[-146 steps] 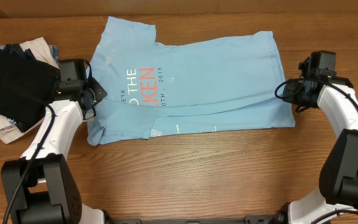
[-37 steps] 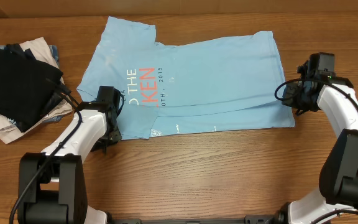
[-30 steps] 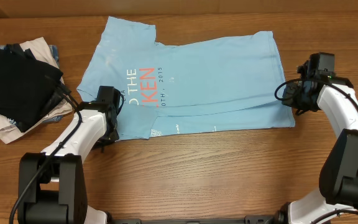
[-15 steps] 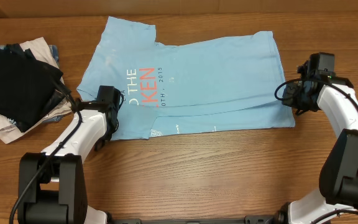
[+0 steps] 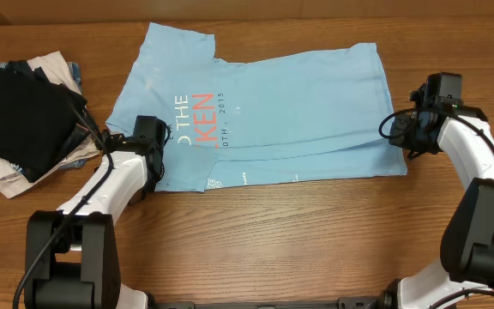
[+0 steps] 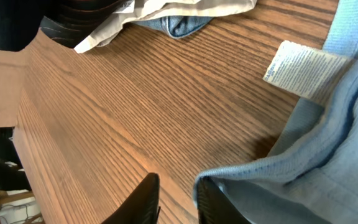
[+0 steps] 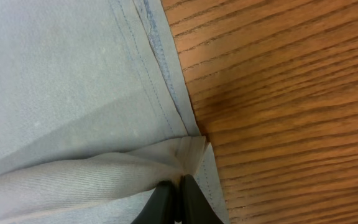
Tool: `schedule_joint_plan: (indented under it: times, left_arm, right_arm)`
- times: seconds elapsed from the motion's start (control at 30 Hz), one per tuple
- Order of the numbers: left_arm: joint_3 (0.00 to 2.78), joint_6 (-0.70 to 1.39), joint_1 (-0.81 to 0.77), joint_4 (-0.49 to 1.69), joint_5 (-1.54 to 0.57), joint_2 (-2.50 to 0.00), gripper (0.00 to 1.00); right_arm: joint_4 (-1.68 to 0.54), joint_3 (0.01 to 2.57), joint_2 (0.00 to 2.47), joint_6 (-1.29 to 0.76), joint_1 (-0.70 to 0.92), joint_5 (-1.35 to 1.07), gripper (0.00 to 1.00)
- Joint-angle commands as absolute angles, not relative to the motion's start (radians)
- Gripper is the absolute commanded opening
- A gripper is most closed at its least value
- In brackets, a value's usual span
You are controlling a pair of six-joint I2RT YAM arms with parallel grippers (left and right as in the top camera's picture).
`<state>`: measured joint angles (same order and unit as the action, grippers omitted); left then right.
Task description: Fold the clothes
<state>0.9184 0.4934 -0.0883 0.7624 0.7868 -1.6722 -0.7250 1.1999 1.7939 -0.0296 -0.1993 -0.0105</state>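
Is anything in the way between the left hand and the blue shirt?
No, nothing visible. The left hand is right at the edge of the blue shirt, with only bare table between its fingers. The clothes pile sits off to the side.

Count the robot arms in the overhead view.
2: the left arm at the T-shirt's lower-left corner, the right arm at its right edge. None seems hidden.

A black folded garment [image 5: 15,116] tops a white and beige pile [image 5: 7,176] on the wooden table [image 5: 273,249], well apart from the left jaws.
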Motion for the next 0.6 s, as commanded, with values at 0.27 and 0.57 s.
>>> schedule_joint_plan:
  times: [0.27,0.57]
  left_arm:
    - [0.897,0.504,-0.089,0.792,0.731,-1.680,0.32]
    - [0.835,0.505,-0.033,0.724,0.661,-1.680,0.37]
  right_arm:
    - [-0.724,1.198,1.792,-0.036,-0.200,-0.001,0.05]
    - [-0.729,1.198,1.792,-0.036,-0.200,-0.001,0.05]
